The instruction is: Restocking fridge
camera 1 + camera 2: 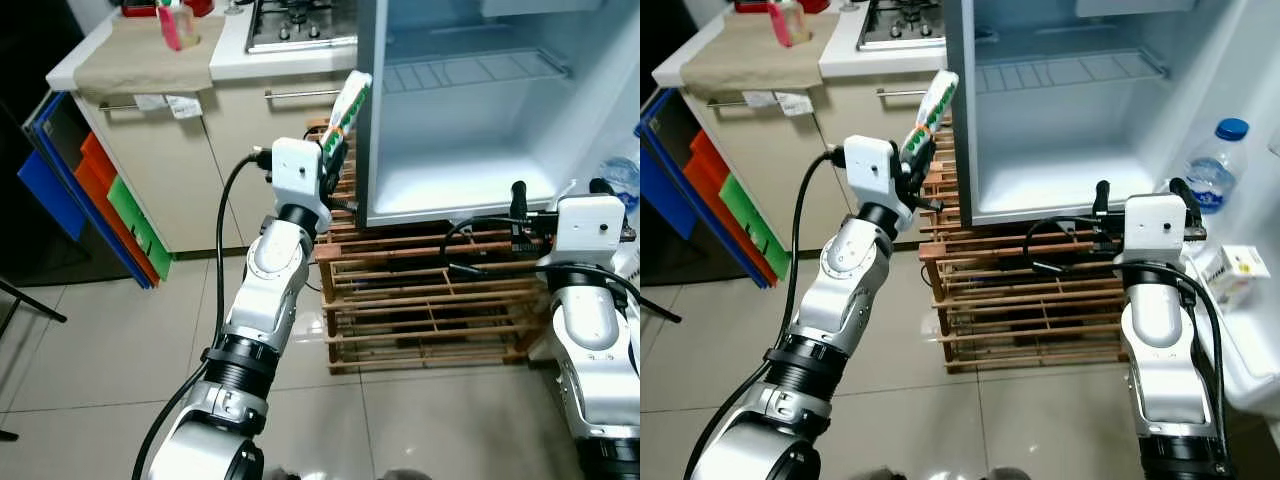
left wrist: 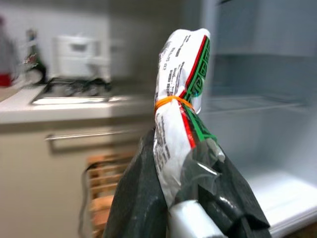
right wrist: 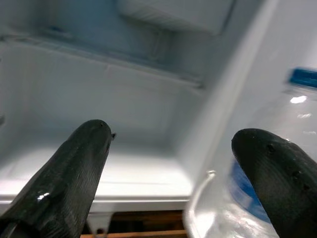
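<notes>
The left gripper (image 1: 335, 150) is clamped on a rolled white packet (image 1: 349, 103) printed in green and red and bound with an orange rubber band. The packet tilts up toward one o'clock, its tip just beside the left edge of the open fridge (image 1: 470, 120). In the left wrist view the packet's lower end is hidden between the black fingers (image 2: 133, 198), and its print is too small to read.

The right gripper (image 1: 1137, 190) hangs at about four o'clock of the fridge floor, its fingers spread wide and holding nothing. One fingertip (image 3: 277, 168) lies across a clear water bottle (image 1: 1212, 165) with a blue cap, standing in the door at three o'clock. A small white carton (image 1: 1232, 272) sits below it, partly cut off by the arm.

The fridge rests on a wooden slatted crate (image 1: 430, 300). Its top is cropped; a wire shelf (image 1: 470, 70) crosses the interior. At eleven o'clock a counter (image 1: 140, 55) carries a gas hob (image 1: 300, 25), only partly in frame.
</notes>
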